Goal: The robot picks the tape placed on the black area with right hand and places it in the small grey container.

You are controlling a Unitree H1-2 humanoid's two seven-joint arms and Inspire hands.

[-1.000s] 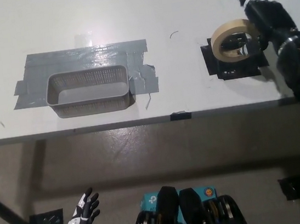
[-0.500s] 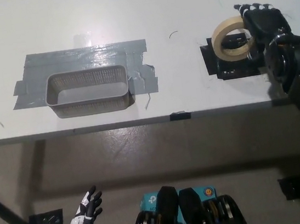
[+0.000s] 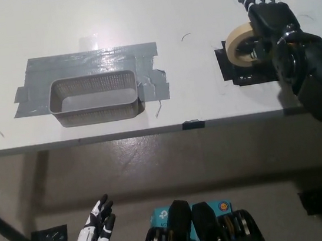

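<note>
Where the frame is nearest the robot, at the lower left, the white left hand (image 3: pixel 99 235) hangs below the counter (image 3: pixel 164 7) edge with its fingers spread and nothing in them — it rests, well apart from everything that matters here. Further up, on the counter at the left of the frame, the small grey container (image 3: pixel 95 98) sits on a patch of grey tape strips (image 3: pixel 89 67), its long axis running left to right and its opening facing up, with nothing visible inside. At the upper right the black right hand (image 3: pixel 270 26) is at the tape (image 3: pixel 240 46), a tan roll tipped up on edge over the black area (image 3: pixel 248 67), its hole facing roughly toward the right of the frame. The hand covers the roll's right side and its fingers (image 3: pixel 255 2) reach past the top of it; whether they have closed firmly on the roll cannot be told from this view. The right hand is plainly the nearer one — the container lies well away to the left of the tape, at about the same depth on the counter, so the carry would likely be a sideways sweep leftward across the frame.
</note>
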